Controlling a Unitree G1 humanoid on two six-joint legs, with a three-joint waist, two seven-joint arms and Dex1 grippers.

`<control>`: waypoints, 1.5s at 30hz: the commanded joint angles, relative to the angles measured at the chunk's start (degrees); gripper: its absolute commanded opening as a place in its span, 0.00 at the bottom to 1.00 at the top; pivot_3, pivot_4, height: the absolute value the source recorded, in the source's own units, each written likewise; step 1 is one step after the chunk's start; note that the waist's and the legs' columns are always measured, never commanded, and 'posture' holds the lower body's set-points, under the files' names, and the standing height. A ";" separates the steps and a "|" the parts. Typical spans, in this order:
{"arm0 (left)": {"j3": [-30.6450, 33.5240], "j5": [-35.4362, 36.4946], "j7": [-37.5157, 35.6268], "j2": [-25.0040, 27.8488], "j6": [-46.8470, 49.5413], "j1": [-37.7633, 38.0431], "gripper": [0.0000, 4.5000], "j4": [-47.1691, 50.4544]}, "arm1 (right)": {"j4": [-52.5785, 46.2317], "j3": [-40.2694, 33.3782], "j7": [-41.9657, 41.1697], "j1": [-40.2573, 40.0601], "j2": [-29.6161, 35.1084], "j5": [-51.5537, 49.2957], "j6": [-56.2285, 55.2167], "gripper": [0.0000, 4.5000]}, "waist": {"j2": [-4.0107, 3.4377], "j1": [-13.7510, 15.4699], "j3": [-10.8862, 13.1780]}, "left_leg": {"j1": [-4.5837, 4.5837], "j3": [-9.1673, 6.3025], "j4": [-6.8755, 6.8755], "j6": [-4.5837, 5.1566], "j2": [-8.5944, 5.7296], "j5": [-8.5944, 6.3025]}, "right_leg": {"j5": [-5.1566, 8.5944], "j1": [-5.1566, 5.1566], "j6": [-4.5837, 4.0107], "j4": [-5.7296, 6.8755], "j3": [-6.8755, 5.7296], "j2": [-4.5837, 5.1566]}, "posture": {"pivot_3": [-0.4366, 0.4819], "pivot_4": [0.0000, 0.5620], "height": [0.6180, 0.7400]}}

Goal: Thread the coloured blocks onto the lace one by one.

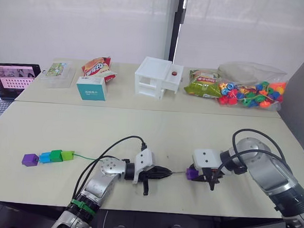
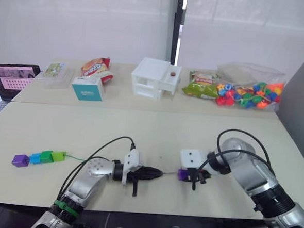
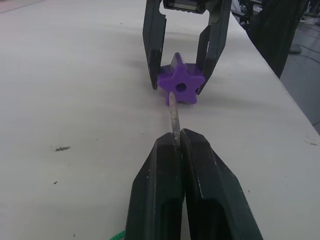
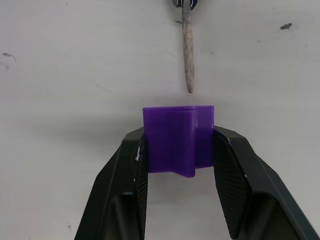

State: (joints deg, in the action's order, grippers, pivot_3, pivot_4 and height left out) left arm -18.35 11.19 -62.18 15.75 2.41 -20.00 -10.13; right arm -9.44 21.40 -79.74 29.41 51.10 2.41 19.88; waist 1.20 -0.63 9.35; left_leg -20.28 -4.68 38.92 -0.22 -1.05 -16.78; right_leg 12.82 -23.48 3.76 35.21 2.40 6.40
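Left pincer (image 3: 177,145) clenched on the lace tip (image 3: 173,112); right pincer (image 4: 179,145) grasping the purple block (image 4: 172,140) just above the tabletop (image 1: 140,134); tip just short of the hole, apparently slightly off-line; risk: tip strikes the face, bends or pushes the block askew; four blocks (image 1: 48,157) already strung at left.

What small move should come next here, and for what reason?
Probably the left gripper should push the lace's grey tip forward into the hole of the purple block. The right gripper holds that block, and the tip is just short of it.
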 commanded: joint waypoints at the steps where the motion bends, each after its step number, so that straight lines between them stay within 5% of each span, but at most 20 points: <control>1: -0.68 -0.20 -0.57 -0.64 -1.18 -1.19 0.00 -0.36 | -2.38 -1.37 0.70 -0.56 0.03 -1.25 1.61 0.29 | 0.00 0.00 0.00 | 0.00 0.00 0.00 0.00 0.00 0.00 | 0.00 0.00 0.00 0.00 0.00 0.00 | 0.48 0.27 1.00; 24: -1.75 -1.22 -2.76 -1.39 -2.73 -3.61 0.00 -2.91 | -5.84 -0.65 5.42 -2.38 -0.01 -1.68 8.52 0.29 | 0.00 -0.03 0.00 | 0.01 0.00 0.00 0.00 0.00 0.00 | 0.00 0.01 0.00 0.00 -0.01 -0.01 | 0.48 0.27 1.00; 41: -3.32 -4.16 -0.16 -7.69 -2.80 -9.60 0.00 -8.54 | -9.19 0.59 7.12 -2.77 -0.95 -1.83 11.63 0.29 | 0.01 -0.03 0.00 | 0.01 -0.01 0.01 0.00 -0.01 0.00 | 0.00 0.03 0.00 -0.03 -0.01 -0.02 | 0.48 0.27 1.00; 42: -3.21 -3.88 -0.53 -7.37 -2.23 -9.40 0.16 -8.09 | -9.26 0.61 7.19 -2.77 -0.92 -1.85 11.72 0.29 | 0.01 -0.03 0.00 | 0.00 -0.01 0.01 0.00 -0.01 0.00 | 0.00 0.03 0.00 -0.03 -0.01 -0.02 | 0.48 0.27 1.00; 45: -3.13 -3.78 -1.37 -5.73 -0.86 -8.55 0.37 -6.17 | -9.34 0.68 7.32 -2.74 -0.94 -1.83 11.91 0.29 | 0.01 -0.08 0.00 | 0.00 -0.01 0.01 0.00 -0.01 0.00 | 0.00 0.02 0.00 -0.02 -0.01 -0.02 | 0.48 0.27 1.00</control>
State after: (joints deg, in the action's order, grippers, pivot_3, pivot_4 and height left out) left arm -21.51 6.76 -63.00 9.84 1.45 -28.56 -19.01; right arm -17.23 21.64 -72.34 26.98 50.47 1.09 31.72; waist 1.21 -0.71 9.35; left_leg -20.28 -4.70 38.93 -0.22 -1.06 -16.78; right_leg 12.82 -23.46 3.77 35.20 2.39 6.38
